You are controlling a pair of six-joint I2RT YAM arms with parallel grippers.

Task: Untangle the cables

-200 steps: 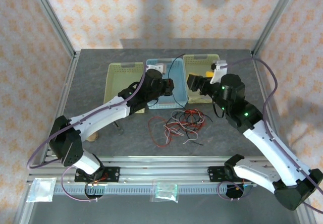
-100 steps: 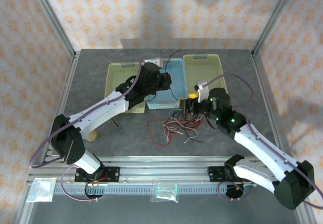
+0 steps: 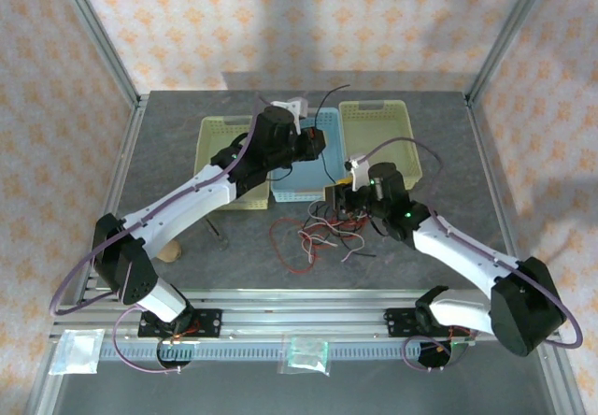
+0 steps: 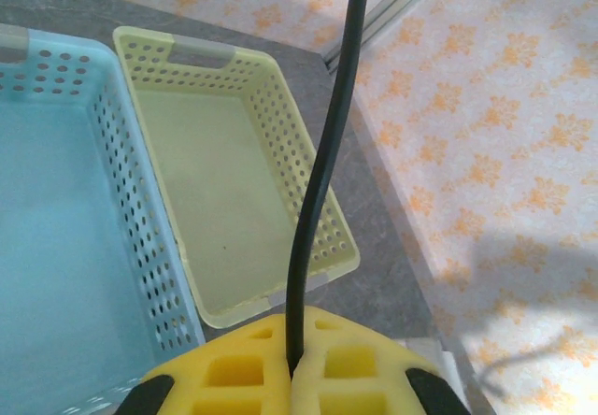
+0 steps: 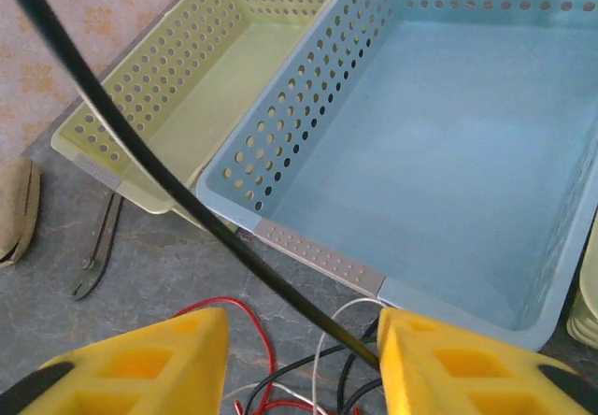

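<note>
From above, a grey worktop (image 3: pixel 168 135) is seen with three perforated baskets in a row at its far side: a left yellow basket (image 3: pixel 210 153), a blue basket (image 3: pixel 301 183) in the middle and a right yellow basket (image 3: pixel 378 125). The left fingers (image 3: pixel 316 140) are held over the blue basket, clenched on a black cable (image 3: pixel 329 97) whose end curves up and away beyond them. A tangle of wires (image 3: pixel 318 233), red, black and white, is spread on the worktop just in front of the blue basket, and the right fingers (image 3: pixel 342 194) are placed at its far edge.

In the left wrist view, the yellow left fingers (image 4: pixel 234 378) are pressed together on the black cable (image 4: pixel 327 153), which rises from between them. Beneath, the blue basket (image 4: pixel 131 209) and the right yellow basket (image 4: pixel 280 144) are seen side by side.

In the right wrist view, the yellow right fingers (image 5: pixel 149 364) are held apart, released. The black cable (image 5: pixel 140 153) is stretched diagonally between them and touches the inner edge of the right-hand finger. The tangle of wires (image 5: pixel 280 387) lies on the worktop below the gap. Beyond are the blue basket (image 5: pixel 308 247) and the left yellow basket (image 5: pixel 121 163), with pliers (image 5: pixel 93 261) on the worktop near the latter.
</note>
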